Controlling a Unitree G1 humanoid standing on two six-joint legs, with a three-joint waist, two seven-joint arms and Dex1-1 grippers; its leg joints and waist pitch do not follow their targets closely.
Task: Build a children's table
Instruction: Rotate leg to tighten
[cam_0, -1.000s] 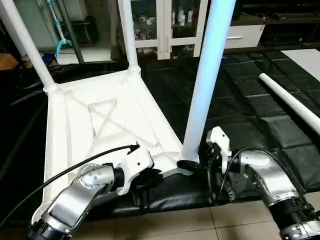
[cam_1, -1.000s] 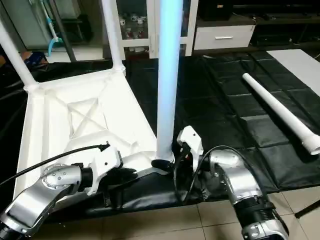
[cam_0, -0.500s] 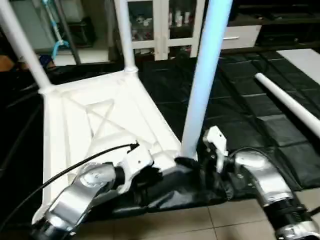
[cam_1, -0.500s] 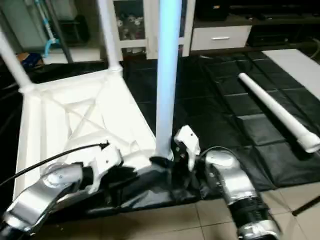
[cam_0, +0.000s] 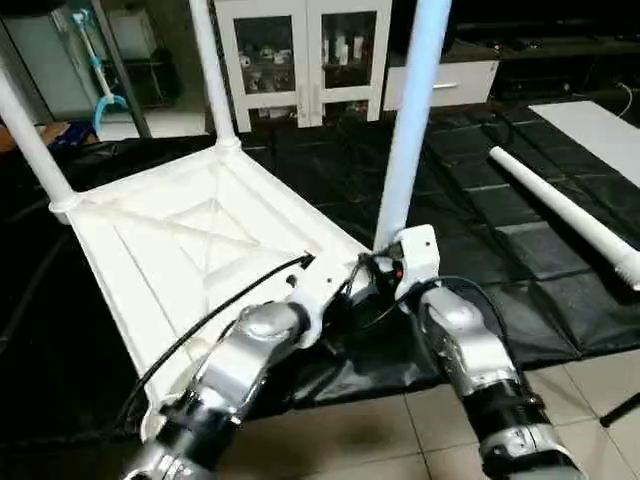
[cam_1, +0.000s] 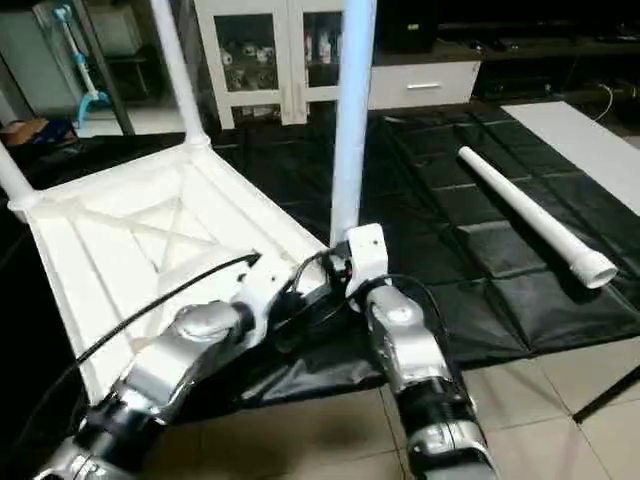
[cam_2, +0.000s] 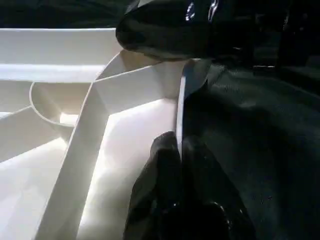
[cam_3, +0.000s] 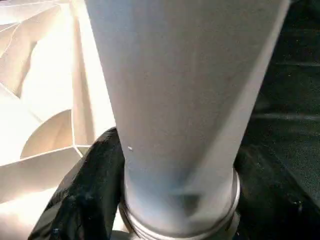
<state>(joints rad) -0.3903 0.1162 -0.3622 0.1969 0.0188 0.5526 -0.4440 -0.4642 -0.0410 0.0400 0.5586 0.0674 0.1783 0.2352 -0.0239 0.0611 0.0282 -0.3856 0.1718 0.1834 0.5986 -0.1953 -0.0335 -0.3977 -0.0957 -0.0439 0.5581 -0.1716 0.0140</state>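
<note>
The table top (cam_0: 190, 240) lies upside down on the black mat (cam_0: 520, 250). The right claw (cam_3: 165, 210) grasps the near leg (cam_0: 405, 150) at its base; the left claw (cam_2: 177, 200) is clenched on the rim. A slip could cross-thread the leg or shift the top.

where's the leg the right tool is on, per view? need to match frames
Left eye: upright leg, centre-right, running off the top edge.
Right eye: same leg, at centre.
Left wrist: its base is behind a black finger, so I cannot place it.
Right wrist: close up, between the right tool's fingers.
Shared landmark: the table top's rim at that corner.
</note>
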